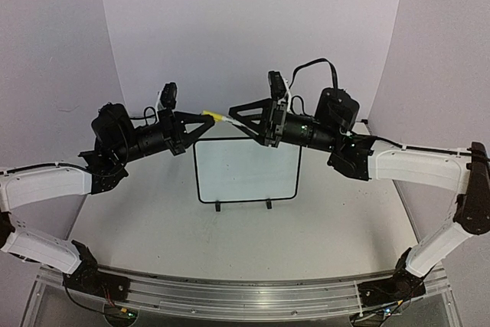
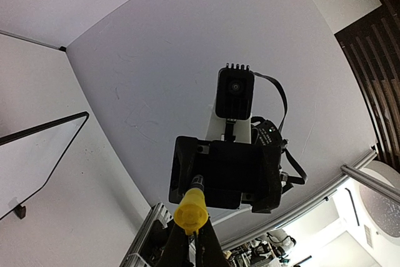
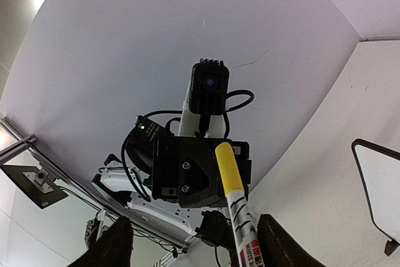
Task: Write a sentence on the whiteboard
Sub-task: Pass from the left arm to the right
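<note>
Tapering yellow cap, black-framed whiteboard

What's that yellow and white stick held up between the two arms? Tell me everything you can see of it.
It is a marker pen: a white barrel printed with lettering and a long yellow end, plastic by the look. No writing tip shows. It hangs at a slant in the air by the upper left corner of the whiteboard. The left gripper is shut on its yellow end; the right gripper stands open around the white barrel.
</note>
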Robot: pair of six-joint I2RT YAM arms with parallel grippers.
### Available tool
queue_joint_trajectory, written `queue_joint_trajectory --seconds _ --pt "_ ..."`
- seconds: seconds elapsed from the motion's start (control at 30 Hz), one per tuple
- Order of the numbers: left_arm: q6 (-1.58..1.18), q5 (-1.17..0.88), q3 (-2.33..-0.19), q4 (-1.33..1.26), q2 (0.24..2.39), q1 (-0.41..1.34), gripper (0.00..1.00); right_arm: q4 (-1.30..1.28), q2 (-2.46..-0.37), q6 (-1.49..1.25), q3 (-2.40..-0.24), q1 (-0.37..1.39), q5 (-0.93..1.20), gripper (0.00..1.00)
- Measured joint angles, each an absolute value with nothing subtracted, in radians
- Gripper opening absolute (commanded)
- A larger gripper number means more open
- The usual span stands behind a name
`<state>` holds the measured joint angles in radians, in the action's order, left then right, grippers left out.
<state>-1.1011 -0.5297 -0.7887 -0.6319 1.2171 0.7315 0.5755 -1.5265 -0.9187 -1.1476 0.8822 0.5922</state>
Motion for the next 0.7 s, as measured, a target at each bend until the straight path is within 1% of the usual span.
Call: queue_joint_trajectory --seconds 0.17,0.53,0.7 --pt "-1.102 -0.531 -0.789 -0.641 1.217 0.731 0.00 0.574 -1.538 -0.920 -1.152 0.882 0.591 0.35" --pt "-1.105 -0.539 -0.789 -0.663 1.217 0.730 0.00 0.566 -1.544 -0.923 -1.152 0.881 0.582 0.15" --pt "-1.106 -0.540 -0.789 -0.666 1.217 0.730 0.00 0.561 -1.545 -0.926 -1.152 0.880 0.574 0.01"
